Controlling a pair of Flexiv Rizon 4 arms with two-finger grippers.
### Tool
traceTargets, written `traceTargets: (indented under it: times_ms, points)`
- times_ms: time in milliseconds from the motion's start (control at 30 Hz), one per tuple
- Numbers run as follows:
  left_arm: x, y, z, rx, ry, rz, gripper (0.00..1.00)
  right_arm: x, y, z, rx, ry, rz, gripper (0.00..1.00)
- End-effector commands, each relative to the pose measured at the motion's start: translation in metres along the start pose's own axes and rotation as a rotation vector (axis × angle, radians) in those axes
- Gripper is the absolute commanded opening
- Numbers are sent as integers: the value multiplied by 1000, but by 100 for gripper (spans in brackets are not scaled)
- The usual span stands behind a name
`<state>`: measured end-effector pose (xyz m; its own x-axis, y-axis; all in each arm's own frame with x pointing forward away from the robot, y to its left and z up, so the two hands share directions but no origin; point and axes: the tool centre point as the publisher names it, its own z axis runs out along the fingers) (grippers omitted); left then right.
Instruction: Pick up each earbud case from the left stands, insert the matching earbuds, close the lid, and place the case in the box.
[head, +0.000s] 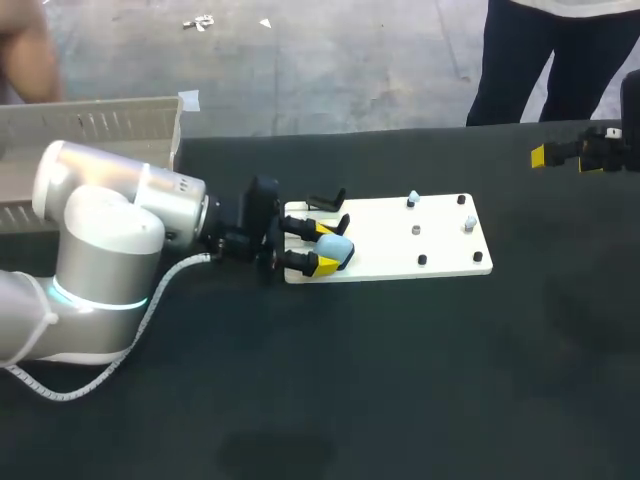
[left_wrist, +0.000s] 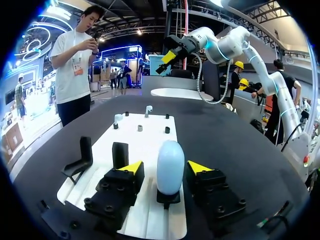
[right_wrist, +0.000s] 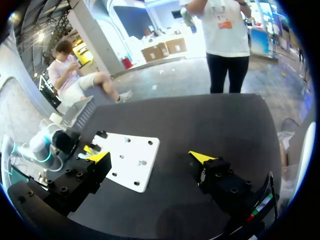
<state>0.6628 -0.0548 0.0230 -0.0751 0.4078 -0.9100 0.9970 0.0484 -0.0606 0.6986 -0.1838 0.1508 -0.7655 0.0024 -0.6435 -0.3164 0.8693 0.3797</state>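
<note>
— Where is the case?
— Your pale blue earbud case (left_wrist: 170, 162) stands upright on its black stand (left_wrist: 167, 197) on the white board (left_wrist: 145, 137), between the fingers of your left gripper (head: 324, 247).
— Is it gripped?
— No. Those fingers are spread to either side, not closed on it. Your right gripper (right_wrist: 150, 159), well apart, gapes wide and holds nothing.

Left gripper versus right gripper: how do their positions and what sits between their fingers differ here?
The left gripper is over the white board, while the right gripper is off it, over the black table. The left gripper has the pale blue earbud case, upright on its stand, between its fingers with gaps either side; the right gripper has nothing between its fingers. Both are open and hold nothing.
</note>
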Motion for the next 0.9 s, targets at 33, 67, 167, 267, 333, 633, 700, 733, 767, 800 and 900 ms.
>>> traceTargets:
  times_ms: [33, 67, 167, 267, 333, 633, 700, 733, 767, 800, 900]
  points:
    - [2, 3, 3, 5, -5, -1, 48, 0, -1, 1, -2, 0, -1, 100]
    - [2, 3, 4, 8, -8, -2, 48, 0, -1, 1, -2, 0, -1, 100]
    - [3, 2, 4, 11, -10, -5, 44, 0, -1, 1, -2, 0, -1, 100]
    - [3, 1, 4, 16, -10, -4, 38, 0, -1, 1, -2, 0, -1, 100]
    - [4, 0, 4, 17, -11, -4, 32, 0, -1, 1, -2, 0, -1, 100]
    - [1, -1, -1, 23, -22, -4, 0, 0, -1, 1, -2, 0, -1, 100]
    - [-2, -2, -3, 23, -28, -5, 0, 0, -1, 1, -2, 0, -1, 100]
    - [-4, -3, -5, 25, -33, -7, 0, 0, -1, 1, -2, 0, -1, 100]
    - [-7, -5, -7, 26, -33, -6, 0, 0, -1, 1, -2, 0, -1, 100]
    - [-9, -6, -8, 29, -34, -4, 0, 0, -1, 1, -2, 0, -1, 100]
    - [-17, -12, -15, 40, -45, -5, 0, 0, -1, 1, -2, 0, -1, 100]
